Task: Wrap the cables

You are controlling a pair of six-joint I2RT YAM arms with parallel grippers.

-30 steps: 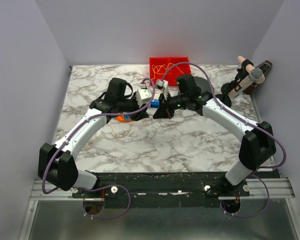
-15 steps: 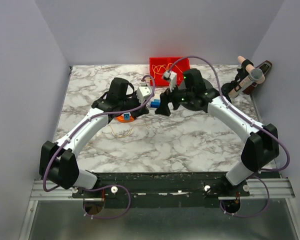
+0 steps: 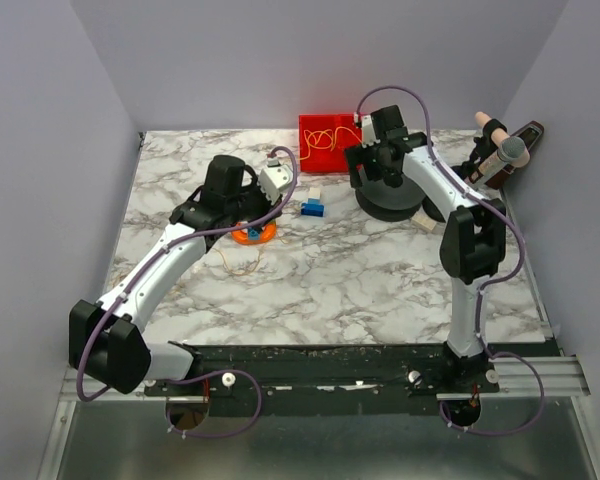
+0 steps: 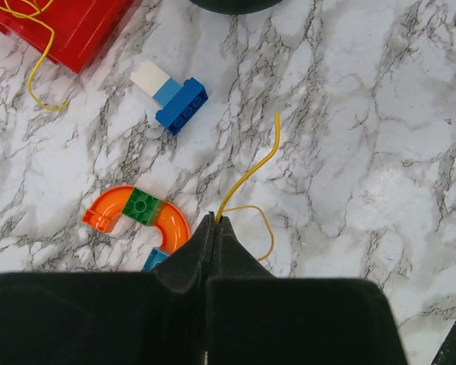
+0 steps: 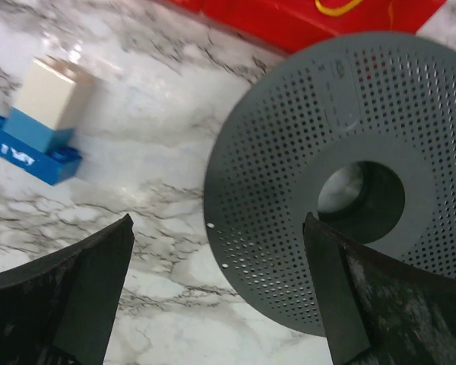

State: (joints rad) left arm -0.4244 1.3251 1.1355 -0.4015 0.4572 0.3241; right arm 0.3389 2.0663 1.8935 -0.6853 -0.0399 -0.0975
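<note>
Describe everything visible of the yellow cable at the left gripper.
The cable is a thin, flexible yellow wire, pinched in the shut left gripper. In the left wrist view, one strand curves from the tips up and right to a free end; a second bends into a small loop on the right. It runs over the marble table, beside an orange curved piece without visibly touching it. Whether it rests on the table is unclear.
</note>
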